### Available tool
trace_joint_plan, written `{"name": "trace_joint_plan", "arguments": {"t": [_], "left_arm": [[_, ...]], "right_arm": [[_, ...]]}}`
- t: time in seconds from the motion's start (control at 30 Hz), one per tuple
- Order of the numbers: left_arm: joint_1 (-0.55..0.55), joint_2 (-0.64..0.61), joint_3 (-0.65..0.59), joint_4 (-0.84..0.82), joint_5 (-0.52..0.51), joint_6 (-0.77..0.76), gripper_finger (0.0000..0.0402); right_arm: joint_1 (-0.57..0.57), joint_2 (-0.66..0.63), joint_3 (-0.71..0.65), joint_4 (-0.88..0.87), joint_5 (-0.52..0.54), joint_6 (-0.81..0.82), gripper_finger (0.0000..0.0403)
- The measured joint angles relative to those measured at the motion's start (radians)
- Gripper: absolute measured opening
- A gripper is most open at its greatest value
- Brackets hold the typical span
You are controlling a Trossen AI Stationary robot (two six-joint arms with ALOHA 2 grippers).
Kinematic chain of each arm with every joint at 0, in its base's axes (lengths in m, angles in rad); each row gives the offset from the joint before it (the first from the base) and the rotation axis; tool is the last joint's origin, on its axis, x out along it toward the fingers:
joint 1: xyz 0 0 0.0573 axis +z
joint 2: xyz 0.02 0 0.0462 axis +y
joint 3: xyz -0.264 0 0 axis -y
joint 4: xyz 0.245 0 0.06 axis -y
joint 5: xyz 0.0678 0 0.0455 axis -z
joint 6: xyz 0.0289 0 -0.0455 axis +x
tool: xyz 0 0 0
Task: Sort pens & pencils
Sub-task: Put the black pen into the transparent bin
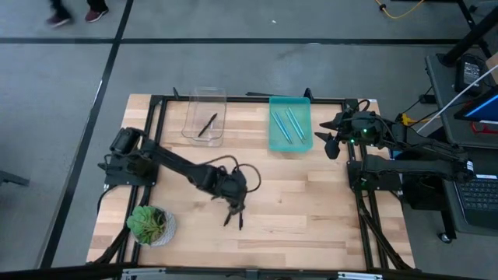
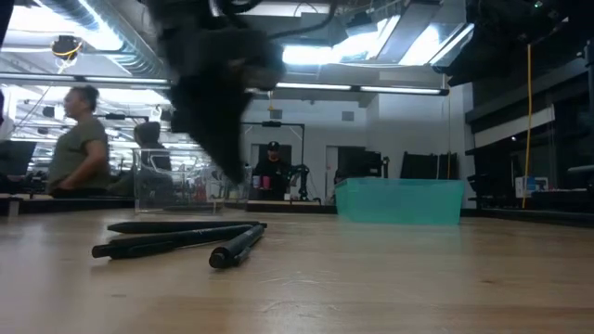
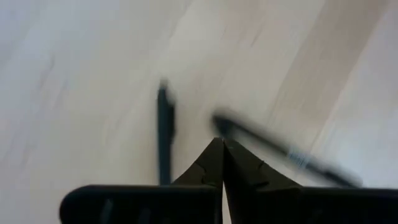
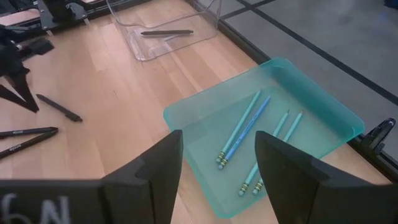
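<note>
Across the wooden worktop (image 1: 311, 210) two bins are set along the far edge: a clear bin (image 1: 205, 117) holding one black stick (image 1: 208, 124) and a teal tray (image 1: 290, 123) holding four light blue sticks (image 4: 244, 127). Near the left front corner a small potted plant (image 1: 151, 224) is seen. Over the middle, the left claw (image 1: 233, 218) is held pinched shut and empty, just above three black sticks (image 2: 176, 239) lying close together. Beside the teal tray, the right claw (image 1: 333, 142) is held half open and empty.
</note>
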Motion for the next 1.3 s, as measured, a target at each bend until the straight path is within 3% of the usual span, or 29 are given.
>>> {"name": "trace_joint_plan", "arguments": {"t": [0.07,0.17,0.37,0.5,0.6,0.8,1.03,1.3], "left_arm": [[0.029,0.0,0.003,0.059,0.011,0.021,0.0],[0.075,0.0,0.029,0.053,0.117,0.022,0.0004],[0.144,0.0,0.119,-0.132,0.219,0.054,0.0036],[0.171,0.0,0.157,-0.265,0.208,0.064,0.0077],[0.176,0.0,0.16,-0.265,0.184,0.039,0.0111],[0.175,0.005,0.16,-0.298,0.23,0.02,0.0161],[0.139,0.005,0.159,-0.393,0.233,0.014,0.0167],[0.098,0.007,0.054,-0.268,0.215,-0.034,0.0165]], "right_arm": [[0.0,0.0,0.0,0.0,0.0,0.0,0.0202],[0.0,0.0,0.0,0.0,0.0,0.0,0.0202],[0.0,0.0,0.0,0.0,0.0,-0.005,0.0202],[0.0,0.0,0.0,0.0,0.0,-0.008,0.0202],[0.0,0.0,0.0,0.0,0.0,-0.028,0.0202],[0.0,0.0,0.0,-0.003,0.0,-0.026,0.0202],[0.0,0.0,0.0,-0.018,0.0,-0.026,0.0202],[0.0,0.0,0.0,-0.018,0.0,-0.023,0.0202]]}}
